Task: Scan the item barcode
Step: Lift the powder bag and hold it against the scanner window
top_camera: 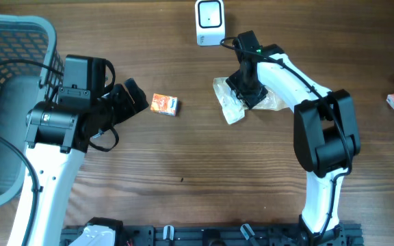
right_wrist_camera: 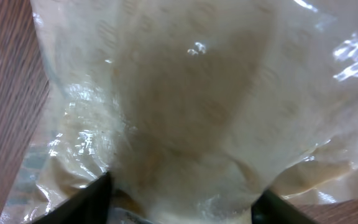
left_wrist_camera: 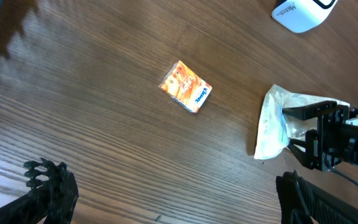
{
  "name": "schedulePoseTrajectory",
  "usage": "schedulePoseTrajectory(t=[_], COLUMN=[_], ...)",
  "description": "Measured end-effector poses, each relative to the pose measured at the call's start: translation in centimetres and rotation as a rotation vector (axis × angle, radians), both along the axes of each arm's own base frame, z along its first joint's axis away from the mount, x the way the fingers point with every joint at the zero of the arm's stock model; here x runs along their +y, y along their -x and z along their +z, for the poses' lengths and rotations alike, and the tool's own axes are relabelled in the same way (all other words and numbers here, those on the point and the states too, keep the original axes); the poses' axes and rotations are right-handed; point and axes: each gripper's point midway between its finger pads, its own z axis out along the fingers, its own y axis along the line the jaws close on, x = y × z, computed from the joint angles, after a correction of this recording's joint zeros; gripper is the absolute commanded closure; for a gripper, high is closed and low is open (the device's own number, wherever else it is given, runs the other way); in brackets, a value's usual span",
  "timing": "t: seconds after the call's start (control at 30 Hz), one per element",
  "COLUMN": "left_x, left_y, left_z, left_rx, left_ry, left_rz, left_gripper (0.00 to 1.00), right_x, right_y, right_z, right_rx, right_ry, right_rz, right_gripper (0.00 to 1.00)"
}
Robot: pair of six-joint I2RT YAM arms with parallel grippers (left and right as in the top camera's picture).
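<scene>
Clear plastic wraps the task's item, a crinkled pouch [top_camera: 232, 106] of pale stuff lying on the wooden tabletop [top_camera: 204, 171] close to the white scanner [top_camera: 209, 22], on its robot-facing side. We see the right claw [top_camera: 247, 93] pressed down on the pouch, its fingers [right_wrist_camera: 95, 202] set apart on either side of the film; whether they actually pinch it, we cannot tell. A small orange box [top_camera: 164, 104] lies left of the scanner and nearer the robot. Further left, the left claw [top_camera: 135, 98] hangs wide open, holding nothing.
</scene>
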Motion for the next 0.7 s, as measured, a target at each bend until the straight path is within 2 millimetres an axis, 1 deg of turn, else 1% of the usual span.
schedulePoseTrajectory(t=[0.03,0.07,0.23,0.3,0.33,0.37,0.4,0.43,0.47,0.5,0.53,0.57,0.6,0.63,0.67,0.7], left_x=[0.0,0.0,0.0,0.0,0.0,0.0,0.0,0.0,0.0,0.0,0.0,0.0,0.0,0.0,0.0,0.0], left_y=[0.0,0.0,0.0,0.0,0.0,0.0,0.0,0.0,0.0,0.0,0.0,0.0,0.0,0.0,0.0,0.0], left_z=[0.0,0.0,0.0,0.0,0.0,0.0,0.0,0.0,0.0,0.0,0.0,0.0,0.0,0.0,0.0,0.0], left_rx=[0.0,0.0,0.0,0.0,0.0,0.0,0.0,0.0,0.0,0.0,0.0,0.0,0.0,0.0,0.0,0.0], left_ry=[0.0,0.0,0.0,0.0,0.0,0.0,0.0,0.0,0.0,0.0,0.0,0.0,0.0,0.0,0.0,0.0], left_rz=[0.0,0.0,0.0,0.0,0.0,0.0,0.0,0.0,0.0,0.0,0.0,0.0,0.0,0.0,0.0,0.0], left_gripper=[0.0,0.0,0.0,0.0,0.0,0.0,0.0,0.0,0.0,0.0,0.0,0.0,0.0,0.0,0.0,0.0], right_x=[-0.1,-0.2,-1.6,-1.9,-2.2,-2.3,-2.2,-2.2,-2.4,-2.5,-2.5,-2.5,-2.5,-2.4,-2.4,-2.2], right_y=[0.2,0.4,1.1,1.0,1.1,0.9,0.1,-0.2,-0.1,-0.1,-0.1,0.0,-0.1,-0.2,-0.3,-0.6], right_z=[0.1,0.1,0.8,1.3,1.7,2.3,3.4,3.6,3.6,3.6,3.6,3.7,3.7,3.8,3.8,3.8], right_rx=[0.009,0.019,0.085,0.102,0.112,0.111,0.085,0.073,0.075,0.074,0.075,0.075,0.072,0.068,0.063,0.046], right_ry=[0.001,0.001,0.01,0.027,0.044,0.05,0.061,0.066,0.074,0.079,0.08,0.081,0.081,0.082,0.082,0.075], right_rz=[0.024,0.048,0.245,0.372,0.436,0.48,0.534,0.551,0.585,0.61,0.654,0.683,0.699,0.715,0.718,0.718], right_gripper=[0.54,0.58,0.6,0.75,0.78,0.78,0.78,0.78,0.78,0.83,0.84,0.66,0.37,0.2,0.12,0.1])
